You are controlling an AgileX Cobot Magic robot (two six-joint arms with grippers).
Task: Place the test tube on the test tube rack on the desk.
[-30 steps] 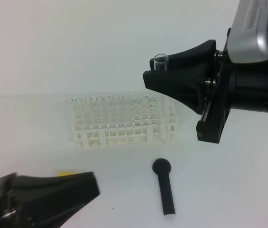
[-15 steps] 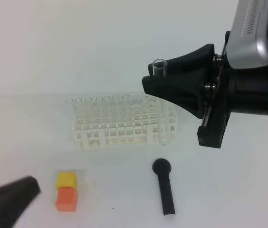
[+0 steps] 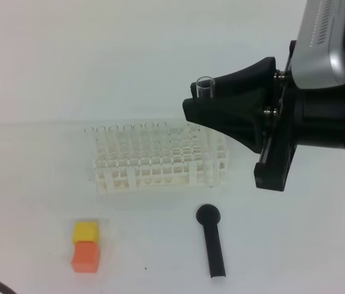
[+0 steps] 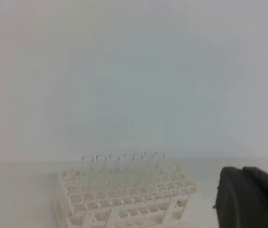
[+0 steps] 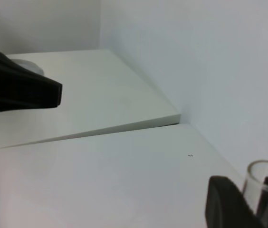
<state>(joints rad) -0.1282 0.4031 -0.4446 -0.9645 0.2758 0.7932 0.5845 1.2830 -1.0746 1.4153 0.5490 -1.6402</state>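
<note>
The test tube (image 3: 205,89) stands upright in the air, its open rim poking up above the black fingers of the right gripper (image 3: 204,105), which are pressed tight on it. Its lower end reaches down to the right front corner of the test tube rack (image 3: 160,157) — whether it sits in a hole or just beside the rack cannot be told. In the right wrist view the clear rim (image 5: 266,179) shows between dark pads. The rack rests on the desk (image 3: 295,245), with a row of clear tubes along its back. In front of it lie a black round-headed stick (image 3: 211,240) and a yellow block (image 3: 86,232) touching an orange block (image 3: 86,256). The left gripper (image 4: 253,194) is only partly seen — open or closed cannot be told.
</note>
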